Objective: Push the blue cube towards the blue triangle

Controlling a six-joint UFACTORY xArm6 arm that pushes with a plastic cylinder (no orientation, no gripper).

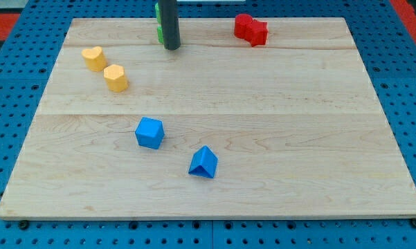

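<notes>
You can see the blue cube (149, 133) around the tabletop's (277, 117) middle, just beside the blue triangle (203, 162), while my tip (172, 48), with no jaws, sits near the top edge.

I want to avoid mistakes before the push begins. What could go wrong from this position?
1. My tip is at the view's top, far from the blue cube; on the way down it may brush the two yellow blocks.
2. The blue triangle lies close to the cube, so a hard push may knock it away.
3. An off-centre push may turn the cube and send it past the triangle.
</notes>
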